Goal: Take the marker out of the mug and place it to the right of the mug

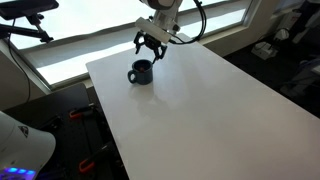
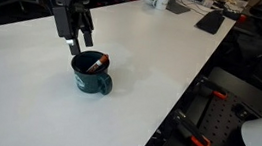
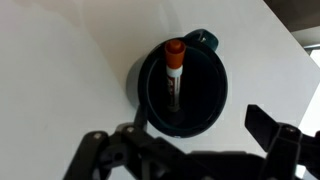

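A broad white table (image 1: 200,100) stands before 1 long window (image 1: 80,45), bright with daylight. Dark floor (image 1: 70,95) lies beside the table; in an exterior view, cluttered desks (image 2: 180,1) stand beyond.

Glossy dark mug (image 3: 205,105), smooth plastic marker (image 3: 174,72) — matt white table (image 1: 200,90) (faint sheen)

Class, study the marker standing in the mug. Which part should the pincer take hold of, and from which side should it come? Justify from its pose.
Grip the marker at its red-capped end, coming straight down from above. That end leans up against the rim of the mug, and the wall blocks any sideways approach. The open pincer hovers above the mug.
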`<state>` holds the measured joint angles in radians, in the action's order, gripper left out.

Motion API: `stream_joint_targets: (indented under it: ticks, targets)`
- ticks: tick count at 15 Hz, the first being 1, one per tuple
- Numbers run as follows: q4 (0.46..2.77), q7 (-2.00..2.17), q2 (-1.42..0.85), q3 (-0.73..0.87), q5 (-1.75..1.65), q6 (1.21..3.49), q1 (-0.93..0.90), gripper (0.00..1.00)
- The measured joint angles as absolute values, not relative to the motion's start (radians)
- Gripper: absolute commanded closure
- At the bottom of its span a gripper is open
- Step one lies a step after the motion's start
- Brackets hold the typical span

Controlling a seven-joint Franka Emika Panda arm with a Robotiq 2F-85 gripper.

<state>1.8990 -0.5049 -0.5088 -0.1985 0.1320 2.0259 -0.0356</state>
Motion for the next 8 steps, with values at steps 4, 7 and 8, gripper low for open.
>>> stream_joint_targets:
  ticks: [4,7,8]
  targets:
    - [1.904,-0.504,-0.516,-0.198,0.131,2.089,-0.036,0.28]
    - [1.912,-0.504,-0.519,-0.198,0.129,2.136,-0.036,0.01]
    - [1.914,-0.504,-0.520,-0.198,0.127,2.148,-0.036,0.00]
